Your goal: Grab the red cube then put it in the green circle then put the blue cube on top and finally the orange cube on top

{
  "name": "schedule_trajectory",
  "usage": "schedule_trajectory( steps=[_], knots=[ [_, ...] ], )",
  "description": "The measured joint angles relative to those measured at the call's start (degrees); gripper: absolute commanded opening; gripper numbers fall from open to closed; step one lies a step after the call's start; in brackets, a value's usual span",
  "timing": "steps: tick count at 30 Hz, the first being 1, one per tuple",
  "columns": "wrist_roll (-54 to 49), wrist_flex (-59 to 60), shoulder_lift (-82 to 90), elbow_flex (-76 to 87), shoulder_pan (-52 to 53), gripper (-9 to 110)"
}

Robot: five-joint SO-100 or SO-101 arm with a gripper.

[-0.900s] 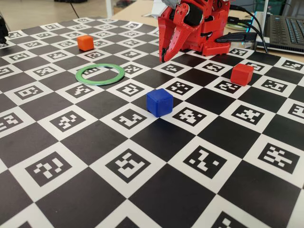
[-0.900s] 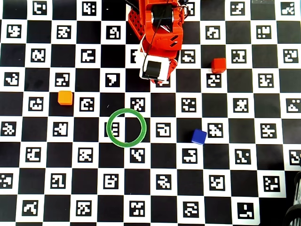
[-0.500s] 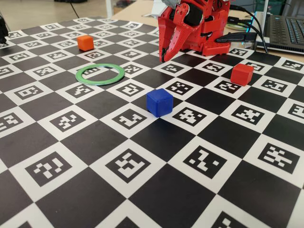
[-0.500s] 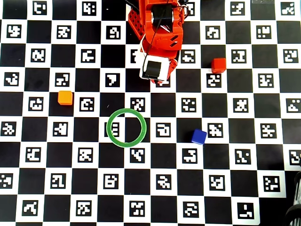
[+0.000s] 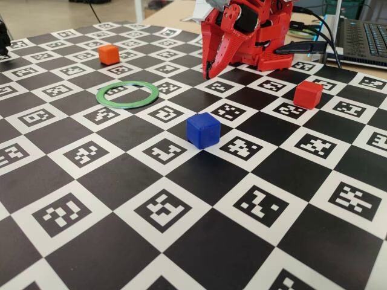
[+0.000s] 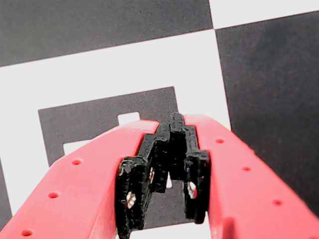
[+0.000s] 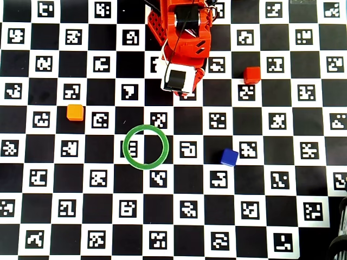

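Your gripper (image 6: 172,134) has its fingers pressed together, empty, apparently just above the tabletop (image 5: 199,241). The red cube (image 7: 251,75) sits well apart from the green circle (image 7: 145,163).

- One red cube (image 7: 251,75)
- One blue cube (image 7: 229,157)
- One orange cube (image 7: 75,112)
- One green circle (image 7: 128,154)
- One gripper (image 5: 207,75)
- One laptop (image 5: 363,39)
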Motion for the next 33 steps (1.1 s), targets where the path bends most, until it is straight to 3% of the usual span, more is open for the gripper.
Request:
schedule_trajectory(
  steps=[19,26,33],
  knots=[
    [0.1,0.0,0.0,0.0,-0.1,-6],
    [21.0,-1.4,-1.1,-3.1,-3.3,-6],
    [42.5,-2.3,-17.1,-19.9,-10.8,-6]
  ],
)
